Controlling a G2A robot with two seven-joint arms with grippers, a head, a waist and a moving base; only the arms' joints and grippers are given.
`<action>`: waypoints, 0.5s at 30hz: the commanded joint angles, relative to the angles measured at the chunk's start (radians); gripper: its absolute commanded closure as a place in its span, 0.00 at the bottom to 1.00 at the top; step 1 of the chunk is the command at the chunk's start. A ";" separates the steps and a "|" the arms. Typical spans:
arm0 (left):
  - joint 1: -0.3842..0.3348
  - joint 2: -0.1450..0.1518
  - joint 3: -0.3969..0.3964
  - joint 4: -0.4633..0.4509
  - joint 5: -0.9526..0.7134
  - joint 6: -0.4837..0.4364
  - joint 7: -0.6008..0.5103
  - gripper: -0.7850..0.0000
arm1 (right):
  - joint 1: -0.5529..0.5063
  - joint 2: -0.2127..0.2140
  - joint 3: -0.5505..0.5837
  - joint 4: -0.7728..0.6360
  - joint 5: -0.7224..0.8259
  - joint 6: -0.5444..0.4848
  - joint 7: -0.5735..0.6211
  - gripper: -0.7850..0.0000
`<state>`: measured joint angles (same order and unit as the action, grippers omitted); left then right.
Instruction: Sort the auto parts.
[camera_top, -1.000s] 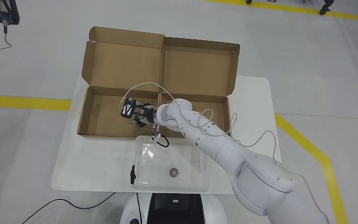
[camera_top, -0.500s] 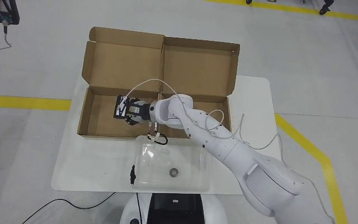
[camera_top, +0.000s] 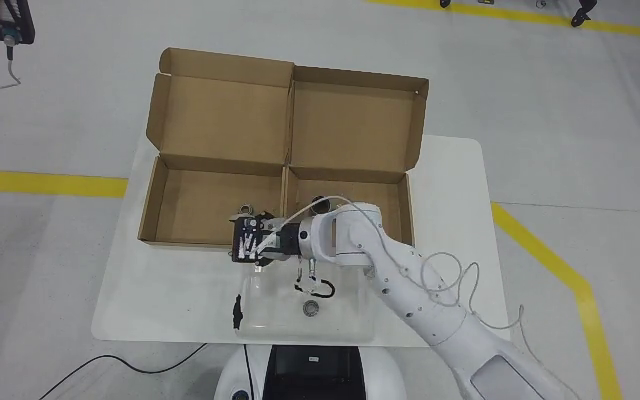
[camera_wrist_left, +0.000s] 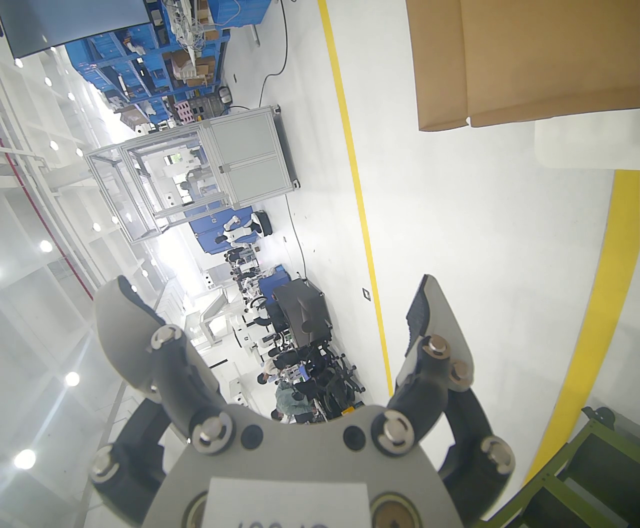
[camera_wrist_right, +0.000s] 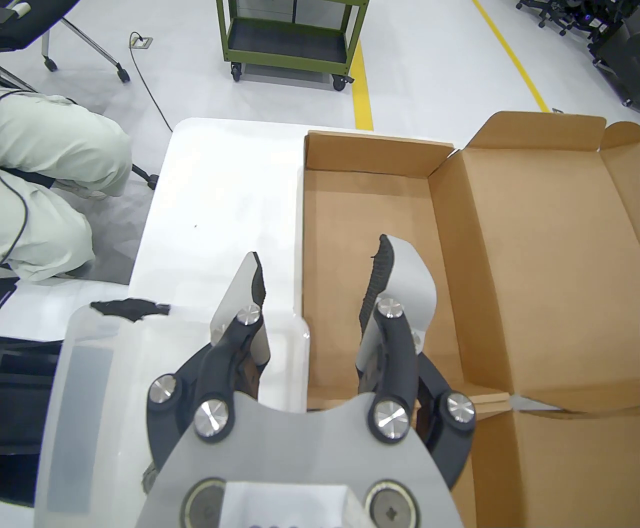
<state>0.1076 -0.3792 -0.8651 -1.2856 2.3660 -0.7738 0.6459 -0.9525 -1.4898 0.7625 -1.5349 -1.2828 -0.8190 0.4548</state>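
The right gripper (camera_top: 240, 240) (camera_wrist_right: 320, 270) hovers with its fingers apart and nothing between them, above the near wall of the cardboard box (camera_top: 195, 205) (camera_wrist_right: 350, 210) - left compartment side. The box lies open toward the table's (camera_top: 450, 200) far edge. A clear bin (camera_top: 270, 290) (camera_wrist_right: 80, 380) sits at the table's near edge, just beside the box. Inside it lies a small round part (camera_top: 311, 307), and a black part (camera_top: 236, 312) (camera_wrist_right: 130, 307) rests on its left rim. The left gripper (camera_wrist_left: 272, 300) is held off the table - fingers spread, empty.
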 joint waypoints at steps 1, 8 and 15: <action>0.000 0.000 0.000 0.000 0.000 0.000 0.000 0.00 | -0.062 0.022 0.037 -0.060 -0.013 -0.030 0.034 0.53; 0.000 0.000 0.000 0.000 0.000 0.000 0.000 0.00 | -0.259 0.087 0.151 -0.252 -0.066 -0.108 0.144 0.49; 0.000 0.000 0.000 0.000 0.000 0.000 0.000 0.00 | -0.357 0.121 0.172 -0.328 -0.104 -0.129 0.279 0.47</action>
<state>0.1076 -0.3792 -0.8651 -1.2856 2.3660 -0.7738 0.6459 -1.3060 -1.3712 0.9378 -1.8642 -1.3835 -0.9461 0.7166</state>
